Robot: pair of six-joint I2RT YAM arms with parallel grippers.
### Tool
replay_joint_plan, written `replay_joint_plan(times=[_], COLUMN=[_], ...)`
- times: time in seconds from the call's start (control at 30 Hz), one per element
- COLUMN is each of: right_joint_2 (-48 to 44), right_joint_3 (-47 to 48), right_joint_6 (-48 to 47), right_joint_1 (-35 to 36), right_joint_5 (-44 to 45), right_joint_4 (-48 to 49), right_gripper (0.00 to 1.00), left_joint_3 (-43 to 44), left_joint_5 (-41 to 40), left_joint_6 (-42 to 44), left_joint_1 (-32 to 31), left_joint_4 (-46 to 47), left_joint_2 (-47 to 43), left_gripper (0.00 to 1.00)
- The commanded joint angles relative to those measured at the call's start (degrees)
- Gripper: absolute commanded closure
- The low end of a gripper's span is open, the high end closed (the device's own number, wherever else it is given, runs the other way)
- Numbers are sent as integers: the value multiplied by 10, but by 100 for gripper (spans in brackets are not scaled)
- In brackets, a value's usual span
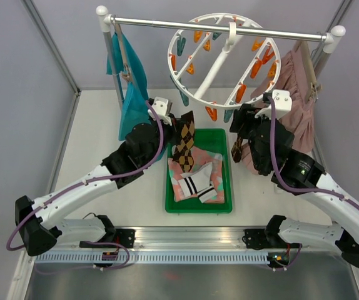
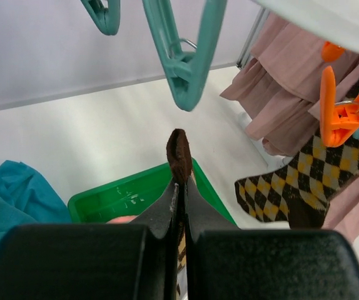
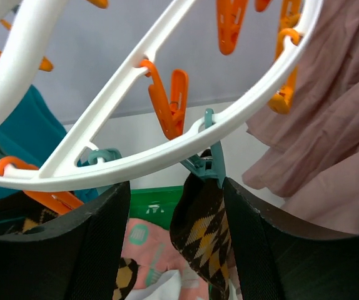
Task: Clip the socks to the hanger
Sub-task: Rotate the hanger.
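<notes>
A large round white plastic drying hanger [image 1: 212, 70], ringed with small orange and teal clips, hangs by its hook from a silver metal rail [image 1: 167, 25] as two robot arms work beneath it. Under the hanger's left side, the left gripper [image 2: 181, 181] is clamped tight on the dark brown tip of a brown, black and cream argyle sock [image 1: 184, 142], just below a dangling teal plastic clip [image 2: 186, 69]. Under the hanger's right side, the right gripper [image 3: 176, 187] stands with its fingers spread wide. A second argyle sock [image 3: 198, 237] hangs between them from another teal clip [image 3: 206, 161] on the hanger's rim. Directly below the hanger, a green plastic tray [image 1: 220, 140] holds more socks: pink ones with mint and white patches [image 1: 182, 175] and a white one with black stripes [image 1: 198, 182]. A teal garment [image 1: 132, 94] hangs left of the hanger, a dusty-pink pleated skirt [image 1: 295, 94] to its right.
</notes>
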Motion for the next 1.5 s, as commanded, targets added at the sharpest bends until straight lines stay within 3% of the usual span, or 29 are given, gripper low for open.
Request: replay_joint_plan(times=[0.0, 0.4, 0.77, 1.2, 1.47], right_joint_2=[1, -43, -98, -124, -99], right_joint_3=[-3, 9, 7, -6, -26], right_joint_6=[14, 20, 24, 8, -5], right_joint_1=[-30, -49, -50, -50, -49], right_joint_5=[-14, -8, -126, -234, -251], right_joint_4=[0, -26, -37, -29, -8], right_gripper=[32, 32, 33, 33, 36], left_joint_3=[32, 117, 209, 242, 251], left_joint_5=[-4, -4, 66, 102, 111], left_joint_6=[27, 71, 102, 104, 102], left_joint_1=[0, 0, 0, -2, -5], left_joint_4=[-11, -84, -146, -157, -157], left_joint_2=[-6, 53, 129, 167, 174], left_gripper=[98, 98, 98, 98, 98])
